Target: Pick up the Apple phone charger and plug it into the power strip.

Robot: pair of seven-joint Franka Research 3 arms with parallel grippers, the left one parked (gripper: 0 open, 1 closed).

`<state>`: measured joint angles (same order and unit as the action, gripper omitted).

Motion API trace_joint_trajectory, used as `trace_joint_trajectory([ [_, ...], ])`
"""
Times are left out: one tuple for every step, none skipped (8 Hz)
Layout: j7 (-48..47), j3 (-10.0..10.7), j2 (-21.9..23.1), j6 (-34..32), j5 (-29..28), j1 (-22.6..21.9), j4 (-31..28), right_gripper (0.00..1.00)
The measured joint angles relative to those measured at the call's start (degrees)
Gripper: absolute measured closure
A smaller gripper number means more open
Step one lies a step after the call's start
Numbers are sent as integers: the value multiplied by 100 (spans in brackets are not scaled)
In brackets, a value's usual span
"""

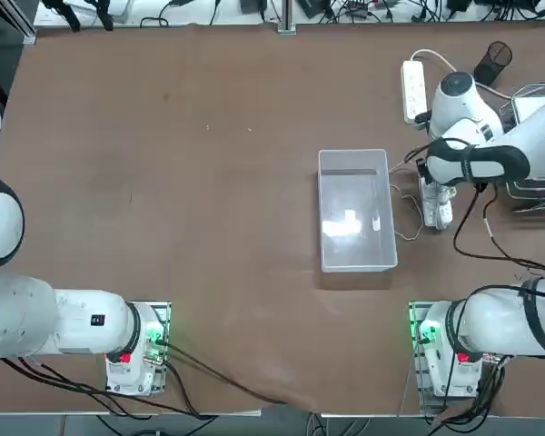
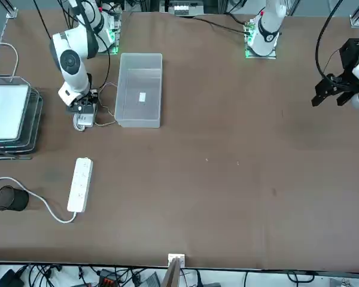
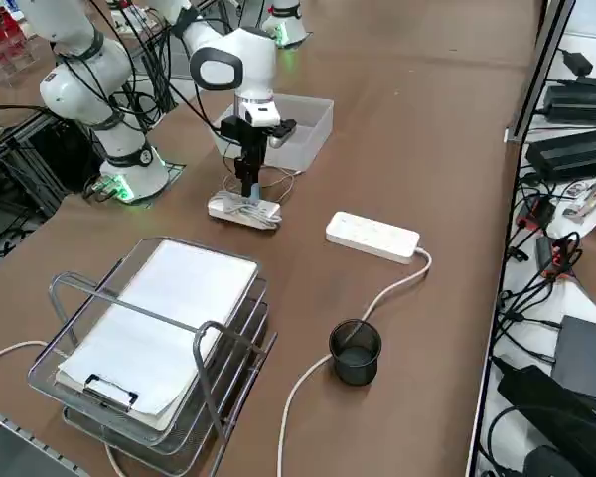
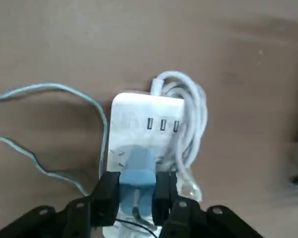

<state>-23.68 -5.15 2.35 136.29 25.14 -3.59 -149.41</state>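
My right gripper is shut on the Apple phone charger, a small bluish-grey cube with a thin cable trailing off over the table. The charger rests against the top face of a short white strip wrapped in its own cord; whether it is plugged in I cannot tell. In the right side view the gripper stands upright over that wrapped strip. The power strip, a long white bar with a thick cord, lies apart from the gripper, farther from the robot.
A clear plastic bin sits just beside the gripper. A wire tray holding a white clipboard stands at the table's right edge. A black mesh cup sits near the power strip's cord.
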Motion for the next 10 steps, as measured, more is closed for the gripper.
trace_joint_trajectory([
  [-4, 0, 50, -118, 0, 0, 80, 64],
  [-9, 0, 72, -185, -1, 0, 147, 64],
  [-55, 0, 74, -203, -2, 0, 202, 64],
  [-118, 0, 75, -214, -3, -1, 282, 64],
  [-152, 0, 77, -301, -81, -1, 456, 64],
  [-154, -1, 78, -507, -241, -2, 735, 64],
  [-154, -1, 69, -750, -432, -9, 1065, 64],
  [-153, -7, 30, -972, -698, -30, 1424, 64],
  [-153, -15, -50, -1182, -1011, -47, 1787, 64],
  [-150, -16, -195, -1417, -1318, -58, 2172, 64],
])
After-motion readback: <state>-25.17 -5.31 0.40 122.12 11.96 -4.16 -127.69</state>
